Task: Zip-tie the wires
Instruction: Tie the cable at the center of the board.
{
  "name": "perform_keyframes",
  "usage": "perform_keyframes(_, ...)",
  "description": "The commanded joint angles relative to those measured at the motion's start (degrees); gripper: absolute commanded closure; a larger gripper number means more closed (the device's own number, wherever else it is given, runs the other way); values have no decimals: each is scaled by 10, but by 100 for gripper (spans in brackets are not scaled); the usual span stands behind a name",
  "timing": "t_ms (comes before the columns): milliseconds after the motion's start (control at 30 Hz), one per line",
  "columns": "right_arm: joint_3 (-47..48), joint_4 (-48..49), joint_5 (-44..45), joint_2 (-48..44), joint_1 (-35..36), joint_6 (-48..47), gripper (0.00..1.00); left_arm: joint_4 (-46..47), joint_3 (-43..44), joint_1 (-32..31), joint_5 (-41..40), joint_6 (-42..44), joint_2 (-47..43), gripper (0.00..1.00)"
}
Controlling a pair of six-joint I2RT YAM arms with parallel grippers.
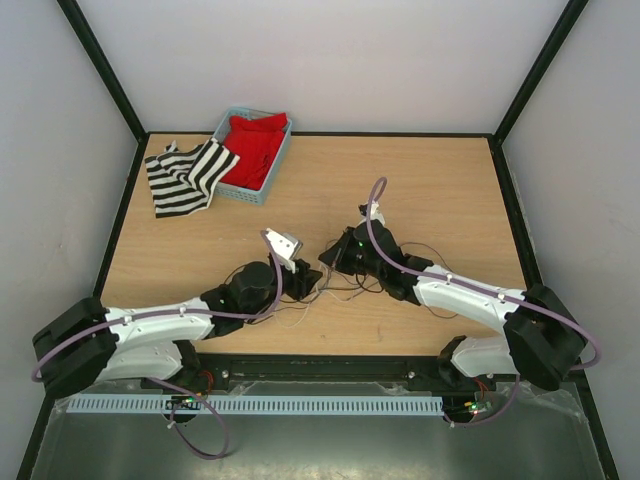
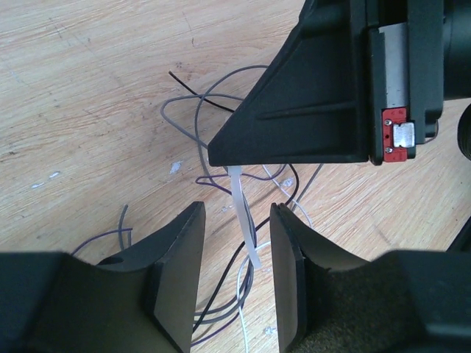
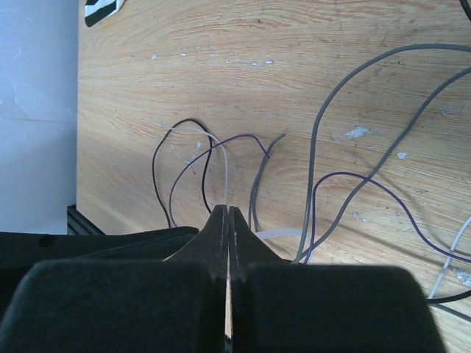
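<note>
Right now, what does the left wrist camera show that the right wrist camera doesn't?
Only the left wrist view: most of a pale zip tie hanging from the tip of the right gripper, down between the open fingers of the left gripper. Only the right wrist view: a corner of the striped cloth at the top edge, and the wall beside the table. Both: thin wires in grey, black and purple looping over the wooden table, and the right gripper, its fingers pressed together.
</note>
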Motion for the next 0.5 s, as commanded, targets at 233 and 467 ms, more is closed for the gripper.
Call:
perform_keyframes(233, -8, 36, -15, -20, 2, 29, 100, 81, 21, -6, -5, -15, 54, 64)
perform_keyframes(467, -12, 42, -20, -19, 2, 34, 100, 96, 22, -6, -10, -8, 64, 68)
